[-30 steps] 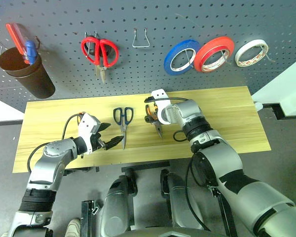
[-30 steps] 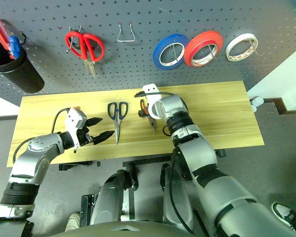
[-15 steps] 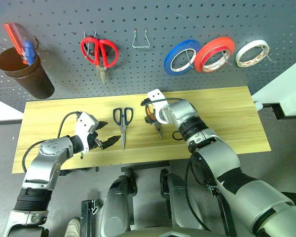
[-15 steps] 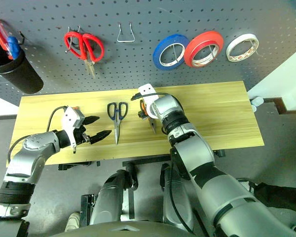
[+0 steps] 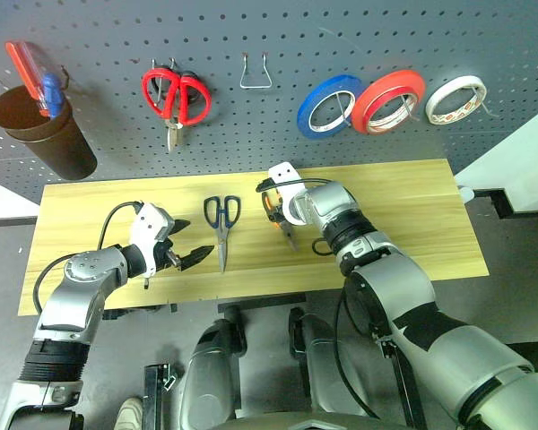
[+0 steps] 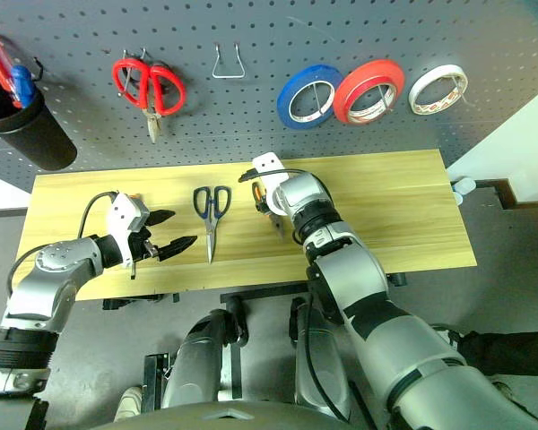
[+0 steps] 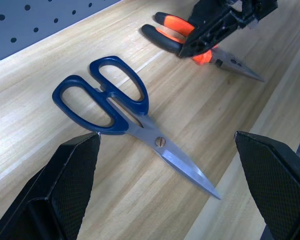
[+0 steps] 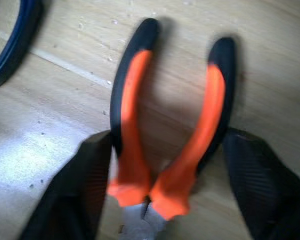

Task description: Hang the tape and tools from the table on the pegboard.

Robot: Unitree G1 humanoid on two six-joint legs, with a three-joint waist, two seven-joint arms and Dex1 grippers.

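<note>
Left pincer (image 5: pixel 190 244) is hovering wide open over the table (image 5: pixel 412 215), aimed at the blue-handled scissors (image 5: pixel 222 224) just beside it. Right pincer (image 8: pixel 162 185) is straddling the orange-handled pliers (image 8: pixel 170 125) lying on the table, fingers (image 8: pixel 85 180) flanking both handles; can't tell if they're gripping yet. Risk: squeezing near the pivot is likely pinching the handles together, so the pliers could twist or slip on lift. Off-white tape roll (image 5: pixel 456 98) is already hanging on the pegboard (image 5: pixel 278 125). No readable labels anywhere.

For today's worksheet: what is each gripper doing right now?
Left gripper: open, holding nothing.
Right gripper: fingers either side of the pliers; grip cannot be told.
</note>
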